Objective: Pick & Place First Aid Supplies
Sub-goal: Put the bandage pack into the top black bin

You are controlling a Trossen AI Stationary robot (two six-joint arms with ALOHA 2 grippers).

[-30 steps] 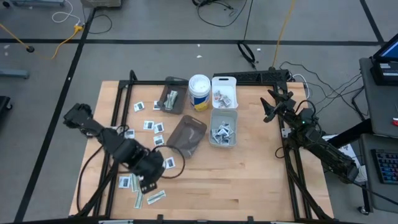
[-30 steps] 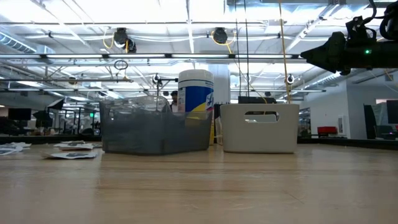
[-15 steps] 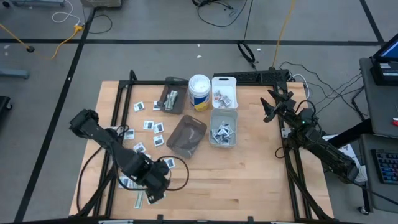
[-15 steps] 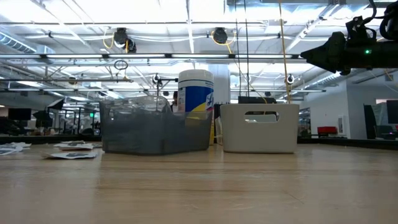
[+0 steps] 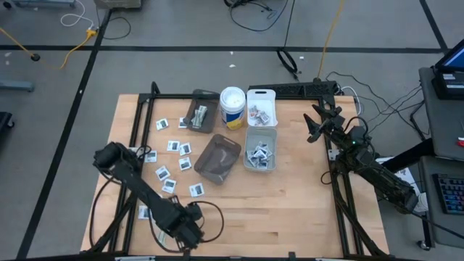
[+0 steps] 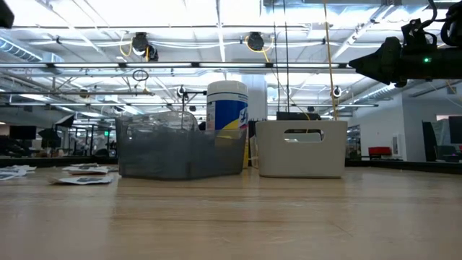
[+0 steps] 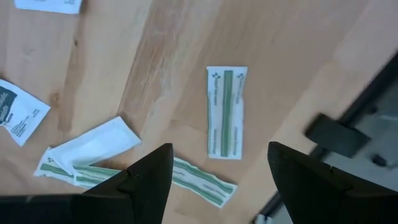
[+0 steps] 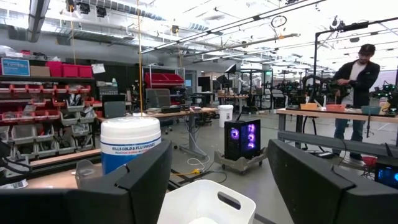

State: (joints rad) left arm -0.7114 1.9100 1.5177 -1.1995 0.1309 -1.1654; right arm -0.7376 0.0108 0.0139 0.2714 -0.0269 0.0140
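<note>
Left gripper [image 5: 190,233]: near front table edge, fingers spread, grasping nothing; green-striped strip [image 7: 226,112] lies flat just beyond its fingertips.
Right gripper [image 5: 313,123]: raised at right table edge, spread, empty.
Square packets [image 5: 176,155]: scattered left of smoky bin [image 5: 217,159]; more fill the white bins [image 5: 261,138].

The packets' print [image 5: 175,146] was too small to read in the high view. One white packet [image 7: 55,4] was cut off by the left wrist view's edge — another strip [image 7: 198,179] passed partly behind the fingers [image 7: 149,177].
</note>
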